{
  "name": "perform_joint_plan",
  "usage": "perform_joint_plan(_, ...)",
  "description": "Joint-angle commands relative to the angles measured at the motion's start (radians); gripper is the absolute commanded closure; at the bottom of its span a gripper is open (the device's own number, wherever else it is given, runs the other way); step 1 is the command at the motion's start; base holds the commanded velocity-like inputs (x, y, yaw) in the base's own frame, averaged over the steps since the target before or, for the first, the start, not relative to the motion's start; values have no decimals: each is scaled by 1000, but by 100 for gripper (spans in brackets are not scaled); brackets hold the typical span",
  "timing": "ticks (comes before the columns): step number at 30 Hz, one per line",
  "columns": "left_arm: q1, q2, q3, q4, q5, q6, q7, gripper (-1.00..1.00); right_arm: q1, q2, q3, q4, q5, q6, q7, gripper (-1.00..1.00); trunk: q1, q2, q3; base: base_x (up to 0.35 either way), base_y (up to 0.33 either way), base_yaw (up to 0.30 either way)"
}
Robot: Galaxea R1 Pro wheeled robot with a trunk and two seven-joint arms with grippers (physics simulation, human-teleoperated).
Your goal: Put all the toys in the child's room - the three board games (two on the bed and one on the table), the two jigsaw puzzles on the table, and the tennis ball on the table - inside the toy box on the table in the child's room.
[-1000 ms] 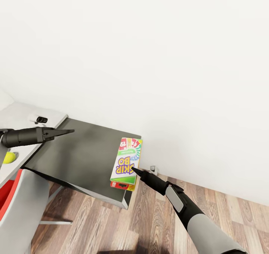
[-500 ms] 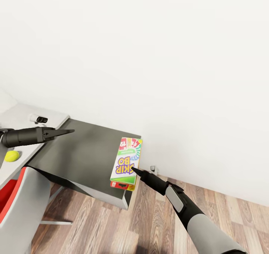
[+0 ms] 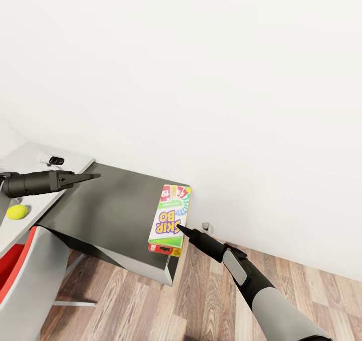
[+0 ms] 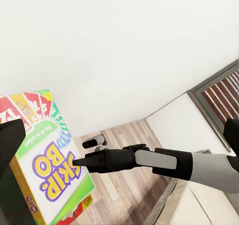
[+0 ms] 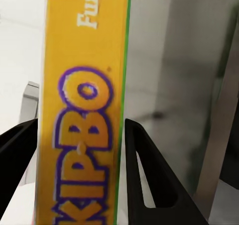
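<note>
The right gripper [image 3: 182,229], reaching from the lower right of the head view toward ten o'clock, had its two dark fingers [image 5: 149,185] on either side of the board game [image 3: 170,219]; the right wrist view showed the yellow edge of the box standing between them, one finger against it and the other just beside it, so the jaws looked closed on its thin side, though how firmly could not be told. The box sat over the near right corner of the dark cabinet [image 3: 110,210], long axis running roughly from six to twelve o'clock, and whether it rested there or was lifted clear could not be told. The carry would likely have to go toward nine o'clock, where the tennis ball [image 3: 17,212] lay on the pale table [image 3: 35,157] beyond the cabinet's left end. Farther left, the left gripper [image 3: 93,177] hung over the cabinet pointing toward three o'clock, jaws wide open and holding nothing.
</note>
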Motion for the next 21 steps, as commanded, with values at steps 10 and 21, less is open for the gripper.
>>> perform_joint_plan(10,-1,1,0,0,1,11,-3,-100,-1,1,1,0,-10,9,0,100,1,-2,15,0,0,0)
perform_joint_plan(21,-1,0,-1,0,1,11,-3,-100,-1,0,1,0,-10,9,0,100,1,-2,33,0,0,0)
